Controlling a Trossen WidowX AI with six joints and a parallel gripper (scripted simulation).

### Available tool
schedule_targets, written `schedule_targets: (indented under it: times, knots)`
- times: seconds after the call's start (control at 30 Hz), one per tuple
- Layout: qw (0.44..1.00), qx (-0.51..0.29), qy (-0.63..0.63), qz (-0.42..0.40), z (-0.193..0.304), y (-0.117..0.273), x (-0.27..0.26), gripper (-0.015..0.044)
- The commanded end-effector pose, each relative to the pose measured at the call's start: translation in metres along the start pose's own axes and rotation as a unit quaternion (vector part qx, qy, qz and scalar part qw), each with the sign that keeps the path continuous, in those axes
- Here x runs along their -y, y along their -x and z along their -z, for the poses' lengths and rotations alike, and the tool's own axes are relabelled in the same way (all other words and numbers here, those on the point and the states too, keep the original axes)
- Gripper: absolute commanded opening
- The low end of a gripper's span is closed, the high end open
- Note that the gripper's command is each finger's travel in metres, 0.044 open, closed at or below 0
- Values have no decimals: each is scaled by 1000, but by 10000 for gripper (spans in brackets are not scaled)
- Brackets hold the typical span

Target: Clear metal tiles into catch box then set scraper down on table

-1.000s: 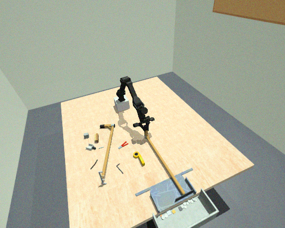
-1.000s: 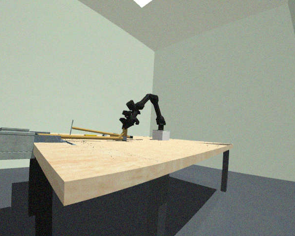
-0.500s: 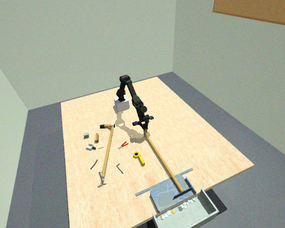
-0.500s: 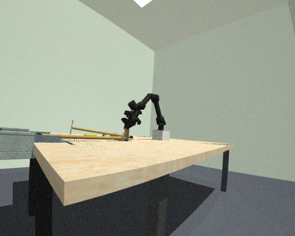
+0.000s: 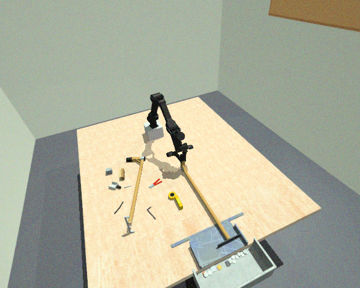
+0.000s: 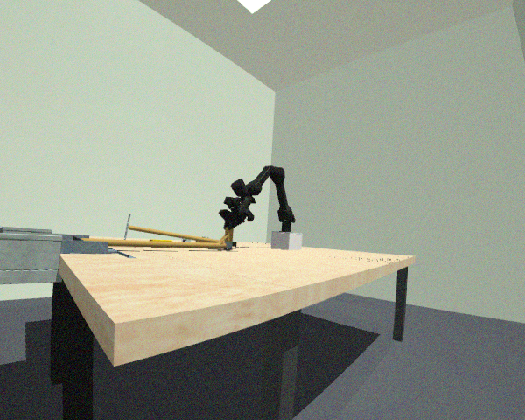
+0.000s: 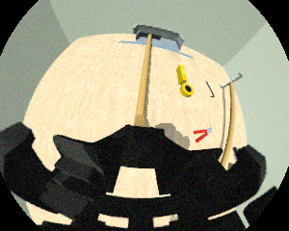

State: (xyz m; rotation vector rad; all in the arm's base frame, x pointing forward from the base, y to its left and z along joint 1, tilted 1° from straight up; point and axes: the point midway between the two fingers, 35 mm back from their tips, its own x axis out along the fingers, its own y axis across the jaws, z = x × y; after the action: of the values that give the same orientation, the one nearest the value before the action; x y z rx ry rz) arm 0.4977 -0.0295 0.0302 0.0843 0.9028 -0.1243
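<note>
My gripper (image 5: 182, 164) (image 6: 228, 231) is shut on the near end of the long scraper's wooden shaft (image 5: 203, 201) (image 6: 163, 242) (image 7: 144, 84), low over the table. The shaft runs away from me to its dark blade (image 5: 229, 240) (image 7: 156, 33), which rests on the steel bench plate (image 5: 204, 249) near its far end. The grey catch box (image 5: 260, 266) (image 6: 18, 255) hangs at the table edge just beyond. Several small tiles (image 5: 239, 255) lie inside the box along its near wall. I see no tiles on the plate.
A second long wooden-handled tool (image 5: 135, 192) (image 7: 231, 122) lies to the right. A yellow tape measure (image 5: 174, 198) (image 7: 185, 83), red pliers (image 5: 155, 183) (image 7: 201, 134), hex keys (image 5: 150, 212) and small blocks (image 5: 121, 174) are scattered around it. Grey rails (image 5: 186, 239) flank the plate.
</note>
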Motion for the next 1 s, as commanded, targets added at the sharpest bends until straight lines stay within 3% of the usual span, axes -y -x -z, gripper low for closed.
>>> schedule_targets:
  times: [0.0,0.97]
  knots:
    - [1000,7,-1,0,0,6,-1,0]
    - [1000,7,-1,0,26,29,-3,0]
